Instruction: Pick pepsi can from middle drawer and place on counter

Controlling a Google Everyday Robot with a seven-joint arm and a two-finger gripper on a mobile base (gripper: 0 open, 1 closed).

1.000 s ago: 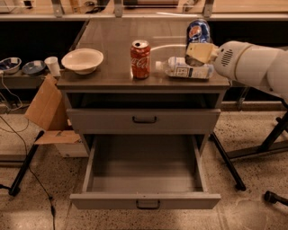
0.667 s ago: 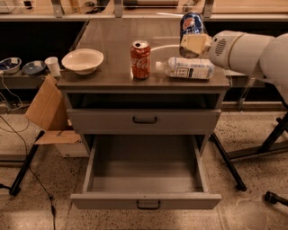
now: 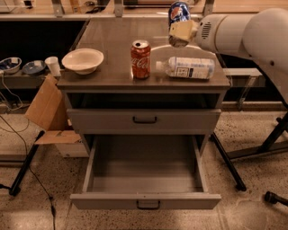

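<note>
We saw arm (image 3: 243, 32) stretched level from right, gripper (image 3: 181, 32) clamped round tilted pepsi can (image 3: 179, 11) above counter (image 3: 112, 49).

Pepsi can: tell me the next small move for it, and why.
Probably lower the gripper straight down until the pepsi can rests on the counter, then let go. The gripper holds the can in the air, tilted, over the counter's rear right. The middle drawer is open with nothing in it. A plastic bottle lies just in front, so descend rather than come forward.
</note>
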